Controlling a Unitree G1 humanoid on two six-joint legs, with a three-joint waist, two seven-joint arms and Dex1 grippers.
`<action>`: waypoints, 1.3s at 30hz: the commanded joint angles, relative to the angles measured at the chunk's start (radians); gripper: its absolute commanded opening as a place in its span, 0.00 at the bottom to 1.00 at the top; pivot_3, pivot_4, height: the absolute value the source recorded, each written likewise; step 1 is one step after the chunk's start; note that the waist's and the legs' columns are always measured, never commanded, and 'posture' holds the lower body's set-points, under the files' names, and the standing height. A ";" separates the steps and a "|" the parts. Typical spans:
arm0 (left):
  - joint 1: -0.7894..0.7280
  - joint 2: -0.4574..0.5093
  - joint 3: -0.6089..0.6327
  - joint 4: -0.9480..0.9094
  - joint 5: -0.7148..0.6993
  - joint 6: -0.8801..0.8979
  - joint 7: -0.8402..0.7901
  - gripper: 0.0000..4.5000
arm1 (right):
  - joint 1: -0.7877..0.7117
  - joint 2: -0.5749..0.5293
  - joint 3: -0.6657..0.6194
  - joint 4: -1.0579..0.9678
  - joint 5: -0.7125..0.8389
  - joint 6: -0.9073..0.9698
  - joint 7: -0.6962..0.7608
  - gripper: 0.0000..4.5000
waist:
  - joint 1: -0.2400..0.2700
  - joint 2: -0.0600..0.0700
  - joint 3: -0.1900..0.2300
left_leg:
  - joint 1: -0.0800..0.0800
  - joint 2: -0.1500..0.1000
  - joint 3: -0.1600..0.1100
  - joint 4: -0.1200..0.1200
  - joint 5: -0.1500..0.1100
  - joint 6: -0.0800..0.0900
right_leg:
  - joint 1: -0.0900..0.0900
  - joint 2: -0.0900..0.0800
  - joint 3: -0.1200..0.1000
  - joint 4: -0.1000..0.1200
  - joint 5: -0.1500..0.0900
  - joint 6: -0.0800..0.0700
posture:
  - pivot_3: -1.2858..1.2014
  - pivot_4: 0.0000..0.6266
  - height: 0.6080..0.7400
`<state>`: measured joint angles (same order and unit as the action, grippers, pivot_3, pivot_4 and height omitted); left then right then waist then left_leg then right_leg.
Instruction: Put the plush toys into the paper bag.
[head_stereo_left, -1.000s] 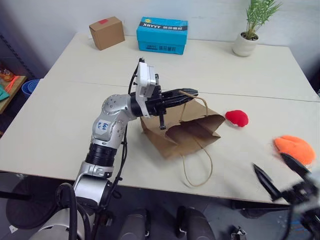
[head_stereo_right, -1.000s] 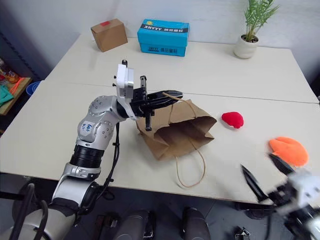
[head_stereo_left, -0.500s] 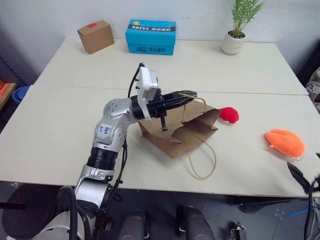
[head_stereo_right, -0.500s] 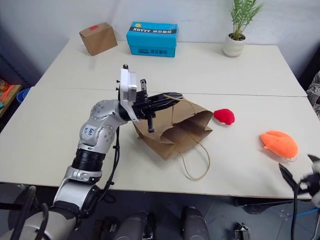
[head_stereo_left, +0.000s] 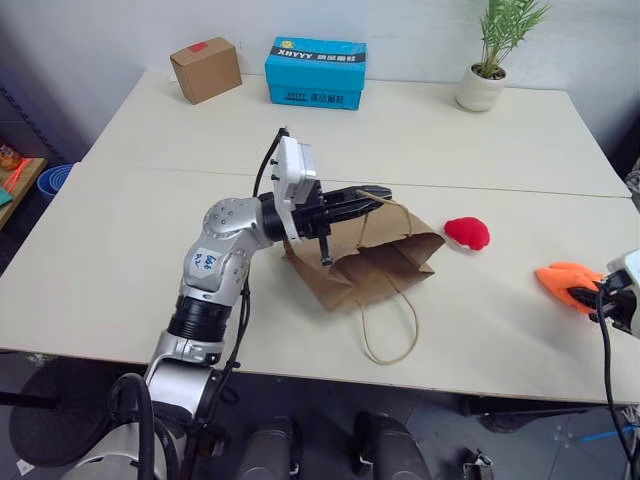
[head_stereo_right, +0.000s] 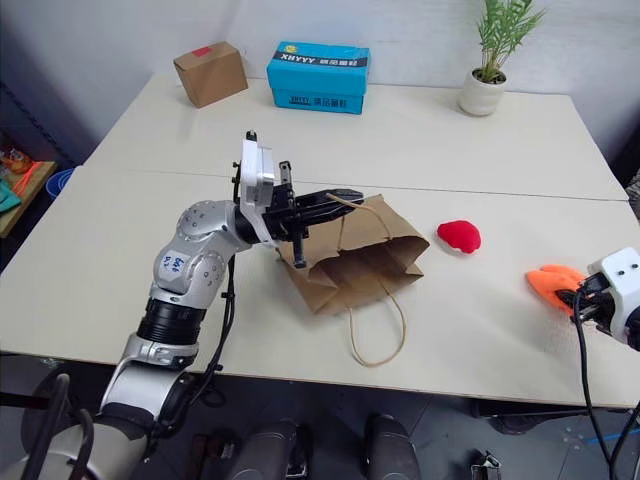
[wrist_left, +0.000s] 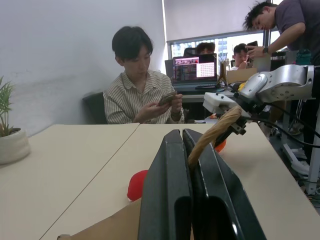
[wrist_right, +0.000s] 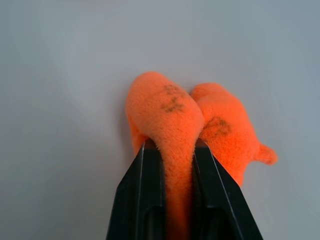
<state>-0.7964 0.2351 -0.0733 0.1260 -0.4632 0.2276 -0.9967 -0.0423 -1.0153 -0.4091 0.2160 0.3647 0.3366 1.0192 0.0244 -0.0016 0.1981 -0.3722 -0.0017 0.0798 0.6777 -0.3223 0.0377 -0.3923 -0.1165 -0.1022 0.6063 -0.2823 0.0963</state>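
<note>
Left end effector (head_stereo_left: 372, 193): I see it clenched on the paper bag (head_stereo_left: 370, 268) handle (wrist_left: 216, 131).
Right end effector (wrist_right: 172, 150): pinching the orange plush toy (wrist_right: 185, 125), at 3 o'clock of the bag.

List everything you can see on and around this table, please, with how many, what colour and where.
Paper bag: one, brown, table middle, on its side.
Red plush toy: one, right of the bag.
Orange plush toy: one, table's right edge.
Cardboard box: one, brown, far left corner.
Blue box: one, beside it.
Potted plant: one, green, white pot, far right.
People: several, beyond the table.
Left gripper: fingers shut on the bag's cord handle.
Right gripper: fingers pinching the orange toy.
</note>
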 joint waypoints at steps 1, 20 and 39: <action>-0.031 -0.010 0.021 -0.016 -0.024 -0.004 -0.002 0.00 | 0.064 0.022 -0.107 -0.342 0.277 0.150 0.122 0.03 | -0.001 0.000 0.000 | 0.000 0.001 0.000 0.000 0.000 -0.001 | 0.000 0.000 0.000 0.000 0.000 0.000 | 0.52 0.24 1.00; -0.028 -0.059 -0.010 -0.031 -0.041 0.008 -0.066 0.00 | -0.194 0.403 0.417 -0.666 0.159 0.282 -0.398 0.03 | 0.002 -0.001 0.001 | -0.006 0.001 -0.005 0.004 -0.003 -0.001 | -0.002 0.002 -0.002 0.002 0.000 -0.001 | 0.52 0.24 1.00; -0.068 -0.054 0.060 0.079 -0.033 -0.049 -0.078 0.00 | -0.177 0.427 0.254 -0.636 0.271 0.218 -0.173 0.97 | 0.011 -0.002 0.001 | -0.017 -0.003 -0.011 0.007 -0.002 0.004 | -0.005 0.001 -0.007 -0.001 0.001 0.002 | 0.52 0.24 1.00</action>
<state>-0.8416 0.1759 -0.0211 0.2178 -0.4917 0.1962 -1.0722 -0.2490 -0.5612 -0.0580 -0.3526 0.5614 0.5807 0.7901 0.0353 -0.0032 0.1987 -0.3897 -0.0056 0.0679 0.6842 -0.3240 0.0423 -0.3976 -0.1154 -0.1101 0.6049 -0.2810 0.0983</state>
